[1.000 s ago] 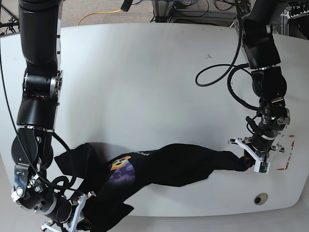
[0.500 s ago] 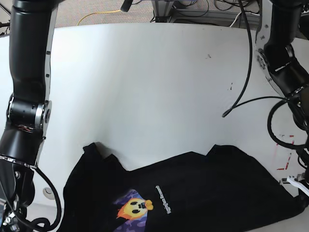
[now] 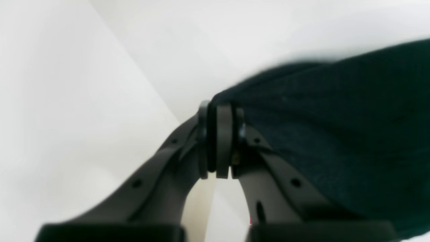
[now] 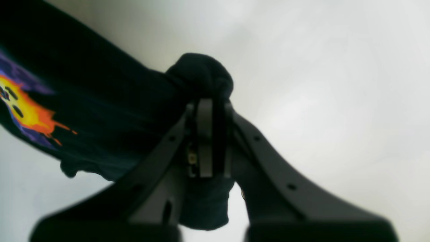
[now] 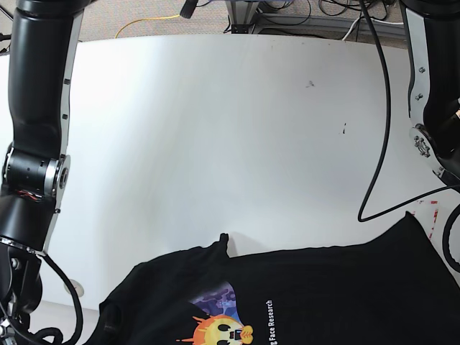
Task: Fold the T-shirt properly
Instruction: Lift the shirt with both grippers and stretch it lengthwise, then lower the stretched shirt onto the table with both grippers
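- Left gripper [image 3: 218, 141] clamped tight on a black edge of the T-shirt [image 3: 336, 134]; dark matte plastic fingers [image 3: 268, 174] with small round holes, pads pressed together with cloth pinched between them.
- Right gripper [image 4: 210, 137] likewise closed on the T-shirt [image 4: 100, 101], a rounded bunch of black fabric bulging just above the pads and more hanging below them; same dark perforated fingers [image 4: 265, 161].
- T-shirt fabric reads soft, matte, finely knit in the left wrist view; both wrist views blurred.
- Right wrist view shows the print at the left edge: orange-yellow flame-like shape with dark marks, purple around it.
- Base view: one T-shirt [image 5: 323, 295], black, spread wide across the lower frame, held up in front of the surface [image 5: 215, 129]; top edge runs from a small peak near the middle to a higher corner at the right.
- Print [image 5: 223, 327] on the lower middle: one sun face, one purple patch, one line of white lettering just beside it.
- Surface is smooth, white, with rounded corners and a few tiny dark specks.
- Two black arms [image 5: 36, 108] frame the view, one each side; neither gripper shows in the base view.
- One black cable [image 5: 377, 144] loops down beside the right-hand arm of the base view.
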`<act>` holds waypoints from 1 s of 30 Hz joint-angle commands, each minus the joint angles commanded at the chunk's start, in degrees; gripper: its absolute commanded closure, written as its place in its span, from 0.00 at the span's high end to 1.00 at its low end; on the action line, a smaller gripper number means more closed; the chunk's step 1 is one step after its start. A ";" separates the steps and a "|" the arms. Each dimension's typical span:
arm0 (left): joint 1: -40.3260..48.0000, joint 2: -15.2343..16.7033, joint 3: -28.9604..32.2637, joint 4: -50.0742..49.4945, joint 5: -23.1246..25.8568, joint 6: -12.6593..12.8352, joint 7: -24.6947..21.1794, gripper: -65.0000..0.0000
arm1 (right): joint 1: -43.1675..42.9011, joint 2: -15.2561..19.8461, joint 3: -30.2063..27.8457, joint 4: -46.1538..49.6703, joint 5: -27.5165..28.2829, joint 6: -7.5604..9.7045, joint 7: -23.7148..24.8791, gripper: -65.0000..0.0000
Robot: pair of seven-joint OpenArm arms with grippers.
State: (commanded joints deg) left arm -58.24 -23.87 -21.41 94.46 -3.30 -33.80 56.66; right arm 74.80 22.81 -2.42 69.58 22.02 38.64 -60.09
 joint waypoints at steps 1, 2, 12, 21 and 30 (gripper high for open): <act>0.70 -0.09 0.00 0.00 0.00 -0.09 0.09 0.00 | 0.00 0.00 0.18 0.00 0.00 0.62 -0.35 0.00; 1.85 -0.09 -0.09 0.09 0.00 -0.44 0.00 0.00 | 0.00 0.18 0.26 0.00 0.00 1.23 -0.79 0.00; 11.43 -0.09 -1.23 0.44 0.00 -3.34 0.00 0.00 | -5.75 2.20 0.44 9.49 -0.09 1.36 -1.41 0.00; 21.19 0.18 -2.55 7.12 0.00 -4.40 0.09 0.00 | -21.39 1.85 7.21 17.58 -0.18 1.36 -1.49 0.00; 34.37 1.93 -3.43 16.35 -0.09 -4.48 2.90 0.00 | -36.16 1.85 12.13 27.16 -0.09 1.36 -1.58 0.00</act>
State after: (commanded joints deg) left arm -23.87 -21.93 -24.84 110.81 -3.38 -38.29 59.56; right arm 38.64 24.66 9.71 96.75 21.93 40.00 -61.67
